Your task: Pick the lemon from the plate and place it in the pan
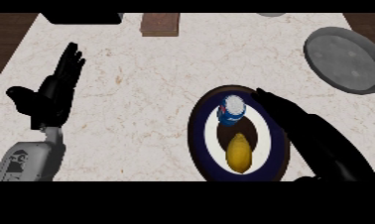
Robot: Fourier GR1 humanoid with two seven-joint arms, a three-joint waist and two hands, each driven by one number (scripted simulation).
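Note:
A yellow lemon (pixel 238 153) lies on a round plate (pixel 203 139) with a dark blue rim, at the lower middle right of the counter. A blue and white can (pixel 231 110) stands on the same plate just behind the lemon. My right hand (pixel 307 129) stretches over the plate's right rim with fingers straight, fingertips near the can, to the right of the lemon and not holding it. The grey pan (pixel 342 58) sits at the right edge, farther back. My left hand (pixel 55 91) rests open at the left, fingers up.
A brown block (pixel 160 24) stands at the counter's back edge, with a black object (pixel 82 18) to its left. A small grey thing (pixel 272 14) peeks in at the back right. Dark wood shows beyond the counter's corners.

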